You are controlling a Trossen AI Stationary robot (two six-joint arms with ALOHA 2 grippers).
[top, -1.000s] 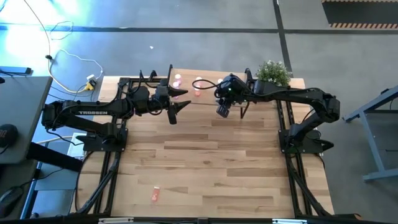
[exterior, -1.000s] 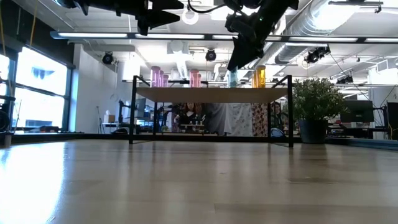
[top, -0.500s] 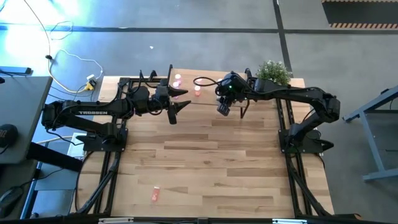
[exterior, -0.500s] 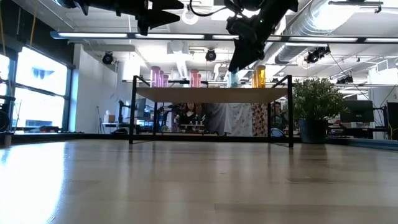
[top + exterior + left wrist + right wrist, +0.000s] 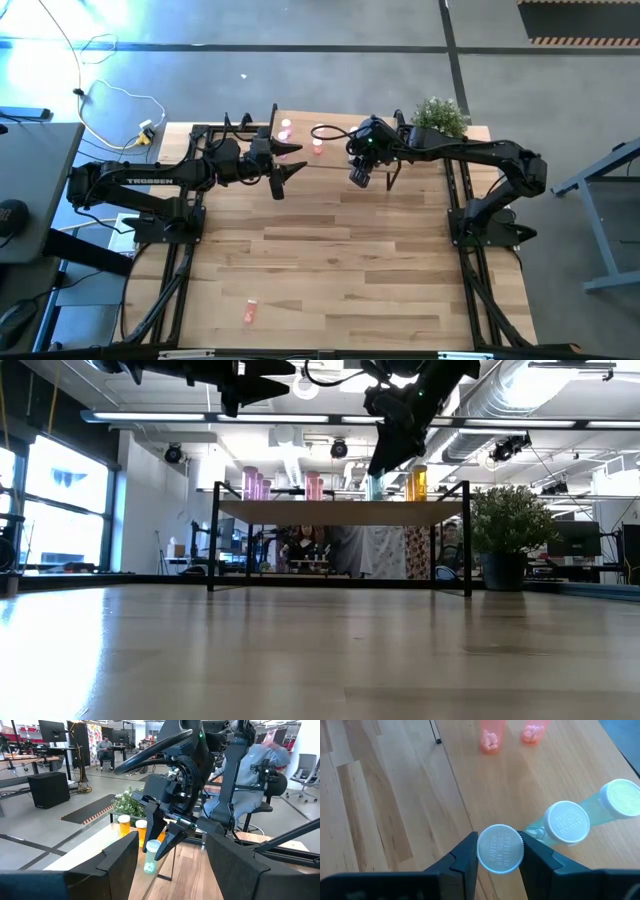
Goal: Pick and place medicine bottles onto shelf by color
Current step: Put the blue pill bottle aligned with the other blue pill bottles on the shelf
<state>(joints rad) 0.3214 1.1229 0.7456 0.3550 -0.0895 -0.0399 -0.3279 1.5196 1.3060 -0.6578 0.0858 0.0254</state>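
Wood-plank tabletop point(image 5: 330, 260), far-edge shelf point(image 5: 340, 511).
Right gripper point(image 5: 500, 851) pinches green bottle point(image 5: 500, 848); left gripper point(image 5: 290, 160) spread; one bottle lies near-left; potted plant point(image 5: 440, 116) far-right.

Shelf point(image 5: 395, 795): light wood, smooth matt planks (grain visible). Green bottle point(image 5: 540, 827): translucent plastic, ribbed white cap. Right gripper point(image 5: 500, 851) fingers: matt black plastic.

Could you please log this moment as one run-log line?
right end effector: shut on green bottle, over shelf | left end effector: open, waiting
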